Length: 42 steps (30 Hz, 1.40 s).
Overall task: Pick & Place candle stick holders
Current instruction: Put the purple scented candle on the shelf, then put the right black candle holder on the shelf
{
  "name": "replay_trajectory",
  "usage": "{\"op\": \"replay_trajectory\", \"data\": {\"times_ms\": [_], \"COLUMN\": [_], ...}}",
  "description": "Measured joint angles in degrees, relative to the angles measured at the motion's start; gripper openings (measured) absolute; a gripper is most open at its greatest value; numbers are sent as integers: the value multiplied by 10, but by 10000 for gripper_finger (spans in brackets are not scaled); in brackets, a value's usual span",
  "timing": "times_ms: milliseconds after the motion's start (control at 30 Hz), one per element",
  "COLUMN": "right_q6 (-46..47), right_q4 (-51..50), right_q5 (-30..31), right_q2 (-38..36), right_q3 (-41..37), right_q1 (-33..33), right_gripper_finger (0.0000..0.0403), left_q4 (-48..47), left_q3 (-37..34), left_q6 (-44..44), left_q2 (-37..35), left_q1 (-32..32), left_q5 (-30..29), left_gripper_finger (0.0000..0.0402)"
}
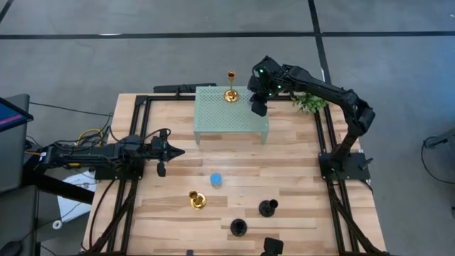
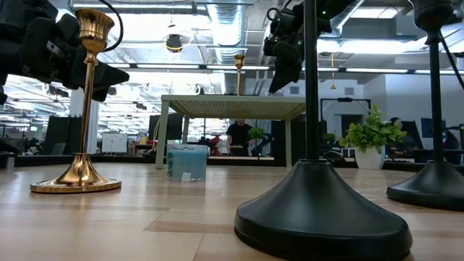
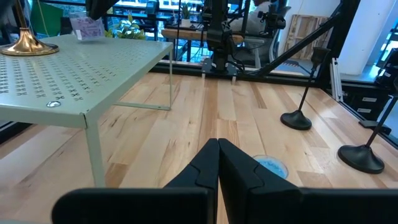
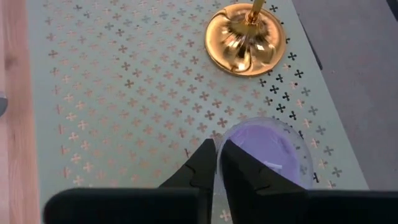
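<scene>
My right gripper (image 1: 258,108) is shut on a squat purple candle stick holder (image 4: 268,152) over the pale green perforated stand (image 1: 213,122). A gold holder (image 1: 231,94) stands on its round base at the stand's far edge. On the table stand a blue cylinder (image 1: 216,179), a second gold holder (image 1: 197,200) and two black holders (image 1: 267,208) (image 1: 238,227). My left gripper (image 1: 178,151) is shut and empty, hovering near the table's left side. My right gripper holds the purple holder by its wall, at the rim's side (image 4: 229,144). One finger (image 4: 239,171) lies over the cup's inside and the other outside. The fingers come from above, pointing down. Whether the holder's bottom rests on the stand I cannot tell.
A small green plant (image 1: 310,103) stands by the stand's far right corner, near my right arm. The stand's thin legs (image 3: 93,155) raise its top above the wood. Black frame rails (image 1: 142,121) border the table. A person (image 2: 239,136) shows far behind.
</scene>
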Motion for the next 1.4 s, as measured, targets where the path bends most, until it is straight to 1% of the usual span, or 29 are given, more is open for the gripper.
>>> {"op": "replay_trajectory", "data": {"times_ms": [200,433,600,733,900,1067,1233,1400], "right_q6": [0,0,0,0,43,45,62,79], "right_q4": [0,3,-2,-3,-25,-110,-184,-195], "right_q5": [0,0,0,1,1,0,0,1], "right_q2": [0,-6,-38,-79,-142,-200,-235,-258], "right_q3": [0,0,1,1,1,1,1,1], "right_q1": [0,0,16,32,69,120,176,236], "right_gripper_finger": [44,47,47,47,47,47,47,47], "left_q4": [0,0,0,0,0,0,0,0], "left_q3": [0,0,0,0,0,0,0,0], "left_q6": [0,0,0,0,0,0,0,0], "left_q2": [0,0,0,0,0,0,0,0], "left_q1": [0,0,0,0,0,0,0,0], "left_q5": [0,0,0,0,0,0,0,0], "left_gripper_finger": [8,8,8,8,8,8,8,8]}}
